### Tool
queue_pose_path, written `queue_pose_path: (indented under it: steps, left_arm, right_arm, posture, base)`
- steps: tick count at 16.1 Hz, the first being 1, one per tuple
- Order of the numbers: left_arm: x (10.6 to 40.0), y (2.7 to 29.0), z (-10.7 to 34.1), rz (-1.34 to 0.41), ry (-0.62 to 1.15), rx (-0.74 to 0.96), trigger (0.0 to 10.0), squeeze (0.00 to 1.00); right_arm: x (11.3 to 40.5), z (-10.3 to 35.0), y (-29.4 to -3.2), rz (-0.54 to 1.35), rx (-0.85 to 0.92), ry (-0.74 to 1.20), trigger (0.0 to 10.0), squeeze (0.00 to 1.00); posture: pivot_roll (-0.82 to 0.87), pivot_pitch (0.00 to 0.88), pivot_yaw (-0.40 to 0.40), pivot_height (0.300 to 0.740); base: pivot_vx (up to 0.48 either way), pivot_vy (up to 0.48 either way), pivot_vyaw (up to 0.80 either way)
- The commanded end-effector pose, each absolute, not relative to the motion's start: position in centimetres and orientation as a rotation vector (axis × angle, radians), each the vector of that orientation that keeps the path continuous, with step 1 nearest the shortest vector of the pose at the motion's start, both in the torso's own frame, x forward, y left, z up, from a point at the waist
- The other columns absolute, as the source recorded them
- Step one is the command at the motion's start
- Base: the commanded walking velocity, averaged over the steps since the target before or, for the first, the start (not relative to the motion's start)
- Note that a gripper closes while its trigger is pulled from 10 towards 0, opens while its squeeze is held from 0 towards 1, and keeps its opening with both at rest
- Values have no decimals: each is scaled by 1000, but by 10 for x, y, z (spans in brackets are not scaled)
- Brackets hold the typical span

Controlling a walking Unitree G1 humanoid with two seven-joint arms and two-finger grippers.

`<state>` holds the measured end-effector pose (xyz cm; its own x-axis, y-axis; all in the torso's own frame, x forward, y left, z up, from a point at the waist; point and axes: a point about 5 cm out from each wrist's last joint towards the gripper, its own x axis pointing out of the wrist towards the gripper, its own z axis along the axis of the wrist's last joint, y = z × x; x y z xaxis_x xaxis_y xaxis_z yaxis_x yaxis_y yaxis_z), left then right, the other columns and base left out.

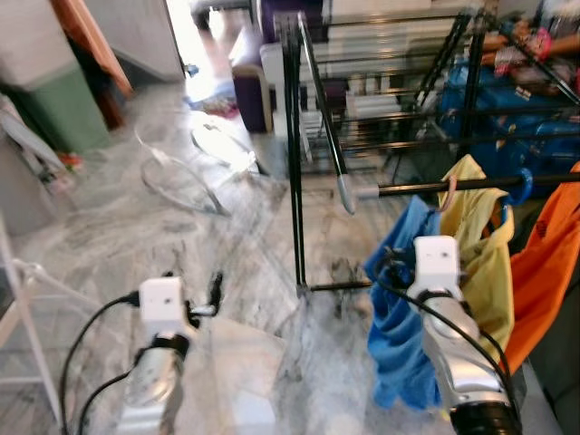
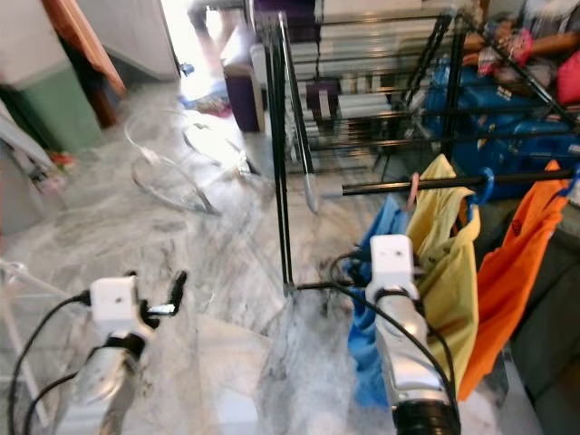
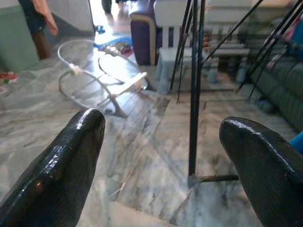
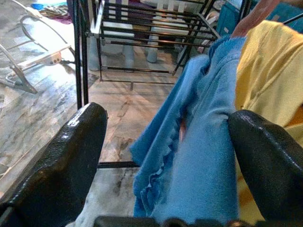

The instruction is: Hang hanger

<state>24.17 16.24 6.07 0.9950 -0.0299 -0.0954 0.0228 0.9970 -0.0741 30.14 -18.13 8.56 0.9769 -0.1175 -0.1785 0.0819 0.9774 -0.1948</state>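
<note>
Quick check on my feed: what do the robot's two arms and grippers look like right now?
Both arms are shiny silver tubes, each ending in a white boxy wrist block with black cables looping back along it. The left gripper and right gripper each have two long, glossy black fingers with a fine textured surface and rounded tips. No markings are readable.

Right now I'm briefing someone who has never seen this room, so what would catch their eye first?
The bright clothes hanging from the black rail on the robot's right: a blue cloth, a yellow garment and an orange one. The right pincer is open just before the blue cloth. To the left, the left pincer hangs open over pale marble floor.
</note>
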Motion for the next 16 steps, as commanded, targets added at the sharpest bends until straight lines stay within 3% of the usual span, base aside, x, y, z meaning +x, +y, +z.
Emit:
queue_pose_path:
  steps: [1, 16]
  left_arm:
    - [242, 159, 60, -28, 107, -78, 10000, 0]
    - [244, 150, 55, -18, 152, -83, 10000, 0]
  right_arm:
    - [301, 84, -185, -110, -189, 202, 10000, 0]
    - [305, 100, -187, -110, -318, 91, 10000, 0]
  posture:
    - [-151, 0, 64, 740]
    - [-164, 0, 67, 740]
  base:
    - [0, 0, 0]
    - [0, 0, 0]
